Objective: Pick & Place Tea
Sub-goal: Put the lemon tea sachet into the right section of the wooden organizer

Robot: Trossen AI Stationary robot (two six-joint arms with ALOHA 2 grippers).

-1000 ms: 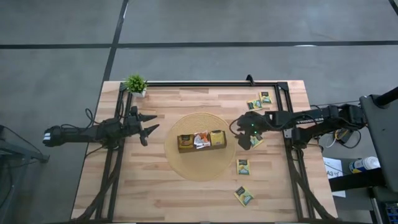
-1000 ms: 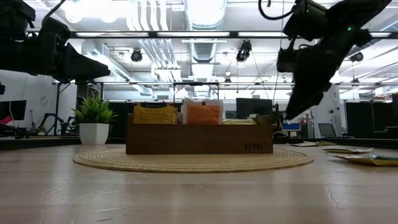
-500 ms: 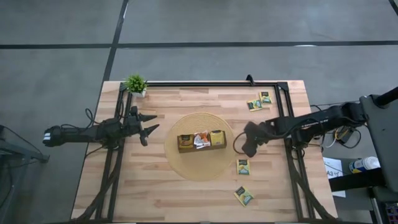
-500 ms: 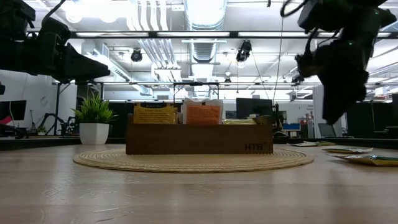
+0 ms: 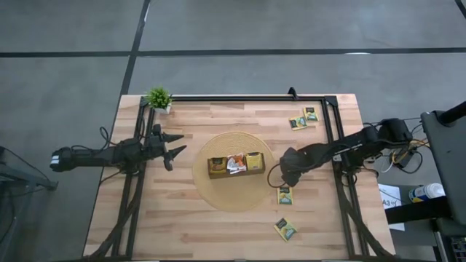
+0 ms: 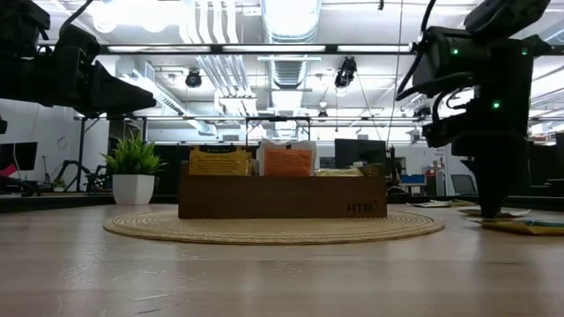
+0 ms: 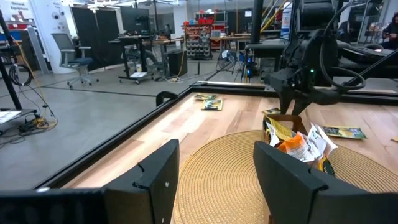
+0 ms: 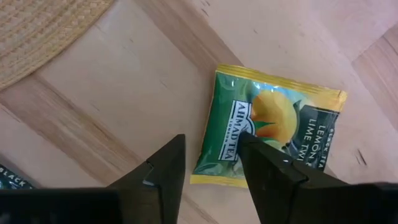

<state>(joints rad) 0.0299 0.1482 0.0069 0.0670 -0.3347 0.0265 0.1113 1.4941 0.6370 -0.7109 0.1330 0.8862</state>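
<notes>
our right gripper (image 8: 211, 171) hangs with fingers parted over the edge of a green lemon-lime sachet (image 8: 273, 134) lying flat just off the woven mat (image 5: 233, 172). we judge we should drop straight, straddle that edge and pinch firmly. left gripper (image 5: 173, 150) waits open beside the mat.
</notes>
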